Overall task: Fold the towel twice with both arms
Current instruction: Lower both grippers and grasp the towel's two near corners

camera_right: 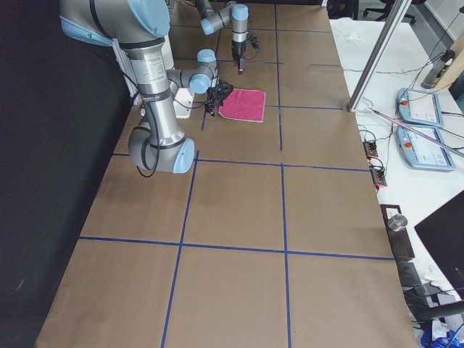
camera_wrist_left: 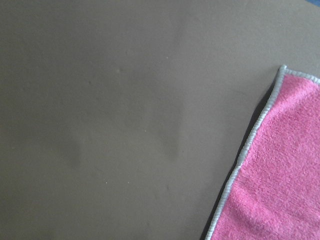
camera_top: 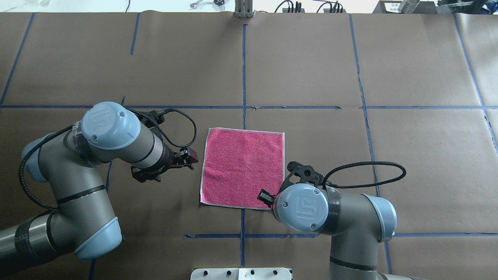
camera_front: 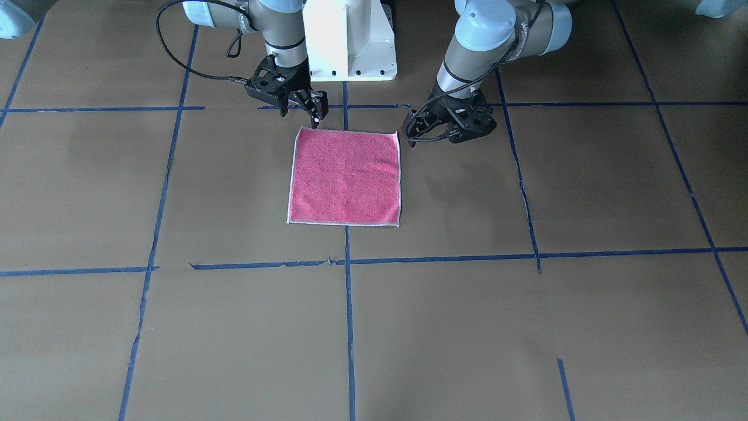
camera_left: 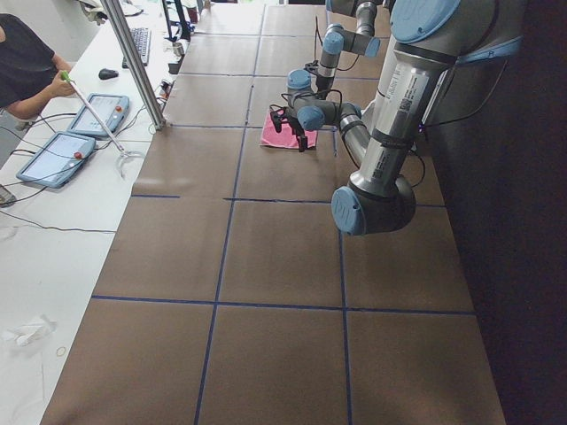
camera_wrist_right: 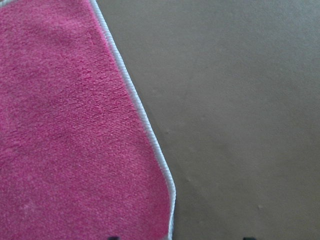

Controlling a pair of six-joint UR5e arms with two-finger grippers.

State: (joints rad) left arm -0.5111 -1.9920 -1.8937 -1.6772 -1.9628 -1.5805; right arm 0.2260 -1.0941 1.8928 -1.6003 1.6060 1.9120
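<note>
The towel lies flat and unfolded on the brown table, pink face up, its whitish border showing all round; it also shows in the overhead view. My left gripper hovers just outside the towel's left edge, near its near-left corner, and looks open and empty. In the front view it is beside the towel's top right corner. My right gripper is open and empty over the near-right corner, mostly hidden under its wrist in the overhead view. Both wrist views show a towel corner.
The white pedestal base stands just behind the towel on the robot's side. Blue tape lines cross the brown table cover. An operator with tablets sits beyond the far edge, near a metal post.
</note>
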